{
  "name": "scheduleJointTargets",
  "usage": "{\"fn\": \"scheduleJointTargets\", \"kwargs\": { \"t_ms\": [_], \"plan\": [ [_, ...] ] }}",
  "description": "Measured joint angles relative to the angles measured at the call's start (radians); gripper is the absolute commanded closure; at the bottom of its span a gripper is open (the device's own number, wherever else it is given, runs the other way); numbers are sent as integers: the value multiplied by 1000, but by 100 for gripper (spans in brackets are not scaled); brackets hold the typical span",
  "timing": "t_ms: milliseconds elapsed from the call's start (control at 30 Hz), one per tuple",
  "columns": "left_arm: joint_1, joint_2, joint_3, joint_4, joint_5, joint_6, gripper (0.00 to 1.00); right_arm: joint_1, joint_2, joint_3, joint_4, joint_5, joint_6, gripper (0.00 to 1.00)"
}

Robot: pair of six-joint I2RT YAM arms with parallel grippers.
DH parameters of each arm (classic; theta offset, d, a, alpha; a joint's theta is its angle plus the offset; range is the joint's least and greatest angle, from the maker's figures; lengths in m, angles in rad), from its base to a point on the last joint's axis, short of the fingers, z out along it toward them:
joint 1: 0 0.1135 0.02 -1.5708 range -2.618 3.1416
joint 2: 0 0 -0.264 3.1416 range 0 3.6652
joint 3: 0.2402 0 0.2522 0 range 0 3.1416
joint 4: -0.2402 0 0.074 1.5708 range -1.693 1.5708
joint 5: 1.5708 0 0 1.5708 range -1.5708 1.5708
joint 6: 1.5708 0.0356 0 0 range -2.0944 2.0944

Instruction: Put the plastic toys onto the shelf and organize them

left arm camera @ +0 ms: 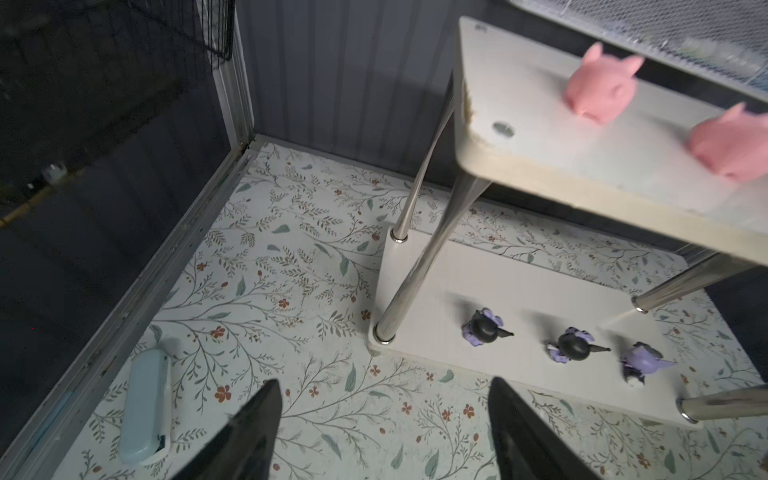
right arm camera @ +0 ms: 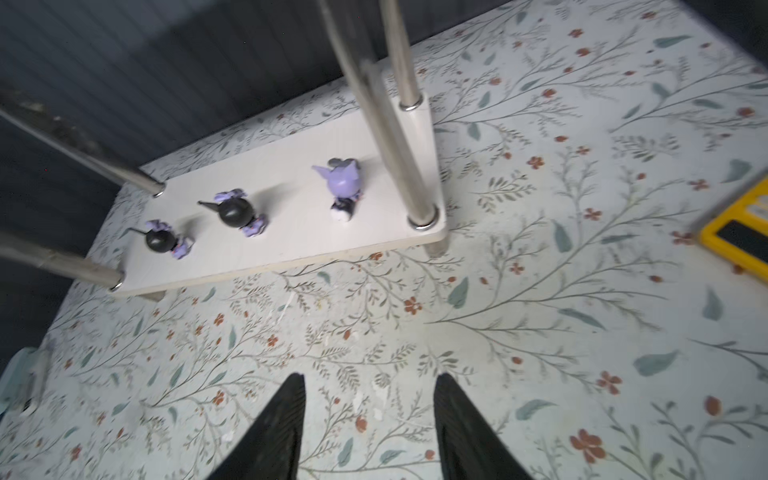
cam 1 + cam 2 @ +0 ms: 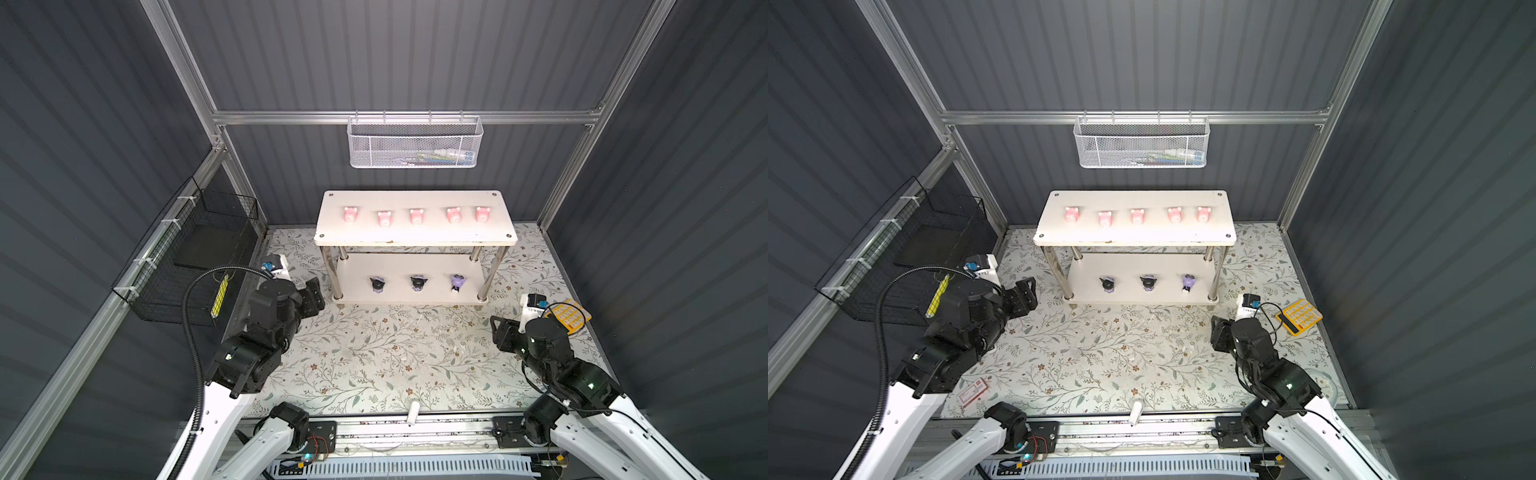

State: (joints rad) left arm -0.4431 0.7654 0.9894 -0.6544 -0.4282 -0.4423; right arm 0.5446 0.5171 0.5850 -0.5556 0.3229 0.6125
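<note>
Pigs (image 3: 416,216): five, top of shelf (image 3: 415,239)
Purple toys (image 3: 417,282): three, lower level
Left claw (image 1: 384,386): released, shelf's eight o'clock
Right claw (image 2: 370,380): released, shelf's four o'clock

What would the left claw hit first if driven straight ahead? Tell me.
The left claw would likely meet the shelf's front left post first, though depth is unclear.

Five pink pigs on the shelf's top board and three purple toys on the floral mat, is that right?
Not quite. The three purple toys stand on the shelf's lower board, not the mat; both top views show it. The five pink pigs are on the top board.
</note>
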Motion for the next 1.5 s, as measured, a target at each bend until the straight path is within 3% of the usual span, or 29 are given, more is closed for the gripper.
{"fn": "scheduleJointTargets", "kwargs": {
  "t_ms": [433, 667, 833, 1100, 1200, 1500],
  "plan": [
    [9, 106, -275, 264, -133, -24, 15, -342, 106, -7, 97, -134, -62, 47],
    [83, 116, -368, 405, -197, -5, 15, -485, 158, -15, 189, -246, -73, 47],
    [190, 144, -432, 518, -197, 27, 15, -509, 183, -16, 212, -297, -82, 47],
    [360, 354, -500, 761, -111, 100, 16, -512, 179, -19, 218, -324, -90, 46],
    [388, 433, -510, 864, -75, 131, 20, -512, 166, -19, 212, -324, -97, 46],
    [413, 663, -539, 1178, 12, 215, 18, -512, 173, -19, 207, -323, -109, 46]
  ]
}}
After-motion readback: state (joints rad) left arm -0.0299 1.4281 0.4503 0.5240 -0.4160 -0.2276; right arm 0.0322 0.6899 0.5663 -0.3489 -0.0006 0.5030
